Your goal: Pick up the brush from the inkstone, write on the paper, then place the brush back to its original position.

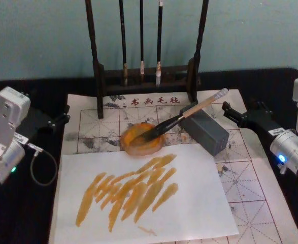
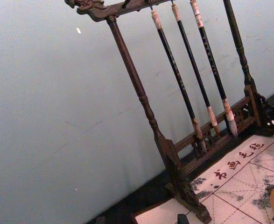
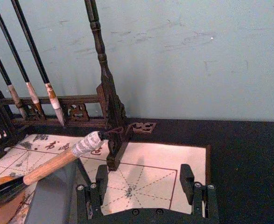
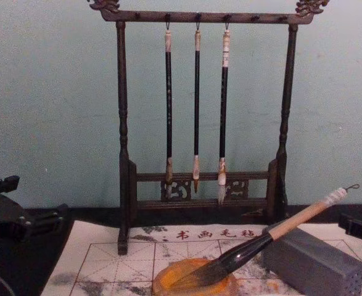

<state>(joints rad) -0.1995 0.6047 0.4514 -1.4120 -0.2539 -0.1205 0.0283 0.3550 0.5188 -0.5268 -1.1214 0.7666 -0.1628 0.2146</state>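
The right gripper (image 3: 144,179) sits with its jaws apart and empty over the right end of the paper (image 1: 250,178). Just left of it lies the brush (image 3: 52,165), not held. Its wrapped end points far and right, its handle is propped on a grey block (image 1: 209,131), and its bristles are in the orange inkstone (image 1: 141,140). Nearer, a white sheet (image 1: 189,203) carries orange strokes.

The writing looks done and the brush looks back in place. If another pick is due, I judge that the jaws should close across the bare wood between block and wrapping. They should then lift along the handle's slope, so the bristles leave the dish cleanly. The left gripper (image 1: 57,121) waits at the left edge.

Red characters (image 4: 208,234) on the paper's far margin read 书画毛毡.
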